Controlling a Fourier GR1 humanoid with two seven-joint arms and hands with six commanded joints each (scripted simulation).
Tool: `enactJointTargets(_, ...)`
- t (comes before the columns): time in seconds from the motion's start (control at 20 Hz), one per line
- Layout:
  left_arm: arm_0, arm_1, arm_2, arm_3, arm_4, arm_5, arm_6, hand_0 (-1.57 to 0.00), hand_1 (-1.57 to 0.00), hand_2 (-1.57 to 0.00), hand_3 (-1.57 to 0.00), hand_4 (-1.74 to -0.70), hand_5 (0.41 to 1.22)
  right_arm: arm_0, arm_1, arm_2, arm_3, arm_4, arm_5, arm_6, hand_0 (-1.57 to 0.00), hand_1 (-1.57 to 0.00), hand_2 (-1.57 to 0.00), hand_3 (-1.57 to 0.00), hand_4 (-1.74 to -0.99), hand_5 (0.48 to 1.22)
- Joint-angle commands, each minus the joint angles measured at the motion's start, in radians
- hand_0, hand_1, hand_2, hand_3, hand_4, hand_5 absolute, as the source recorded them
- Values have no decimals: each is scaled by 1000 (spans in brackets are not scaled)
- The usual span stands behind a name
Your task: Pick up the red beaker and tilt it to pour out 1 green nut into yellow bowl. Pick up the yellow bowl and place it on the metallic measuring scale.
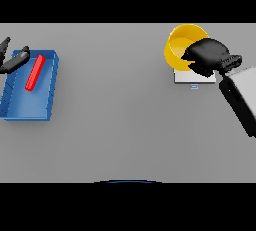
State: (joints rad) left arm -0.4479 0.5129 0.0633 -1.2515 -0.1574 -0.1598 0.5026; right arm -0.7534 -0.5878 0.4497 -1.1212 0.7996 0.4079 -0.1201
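Note:
The yellow bowl [181, 43] is at the back right, over the far part of the metallic scale [181, 78], whose plate shows just below it. My right hand [209, 56] covers the bowl's right side, with its fingers curled round the rim. I cannot tell whether the bowl rests on the plate or hangs just above it. No green nut shows inside the bowl. The red beaker [35, 73] lies on its side in a blue tray [27, 106] at the far left. My left hand [15, 61] hovers open over the tray's upper left corner, just left of the beaker.
The scale's small display [194, 87] faces the table's middle. My right forearm [240, 95] runs down the right edge. Grey table [120, 110] lies between the tray and the scale.

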Motion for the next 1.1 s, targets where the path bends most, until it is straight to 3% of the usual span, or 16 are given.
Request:
enactJointTargets(0.0, 4, 1, 1, -18, 5, -1, 14, 1, 1, 1, 1, -853, 761, -9, 3, -8, 35, 0, -11, 4, -1569, -1571, -1551, -1154, -1741, 1221)
enactJointTargets(0.3, -19, 2, -4, -13, -3, 0, 47, 1, 1, 1, 1, -864, 789, -38, 28, -22, 234, 10, -97, -52, -1570, -1571, -1450, -1240, -1741, 1221)
enactJointTargets(0.85, -10, -1, -11, -4, -10, -2, 35, 1, 1, 1, 1, -844, 783, -51, 66, -26, 380, 14, -136, -68, -1571, -1571, -1374, -1448, -1741, 1221)
enactJointTargets(0.95, -18, 7, -9, 7, -16, -4, 41, 1, 1, 1, 1, -838, 779, -59, 70, -30, 390, 12, -135, -69, -1565, -1496, -1437, -1249, -1741, 1221)
enactJointTargets(1.0, -17, 5, -13, 4, -15, -7, 40, 1, 1, 1, 1, -836, 775, -56, 68, -29, 387, 13, -128, -65, -1558, -1428, -1343, -1110, -1682, 1221)
enactJointTargets(1.05, -6, 6, -10, -12, -6, -11, 35, 1, 1, 1, 1, -837, 773, -53, 65, -32, 380, 8, -124, -55, -1471, -1285, -1178, -959, -1632, 1145)
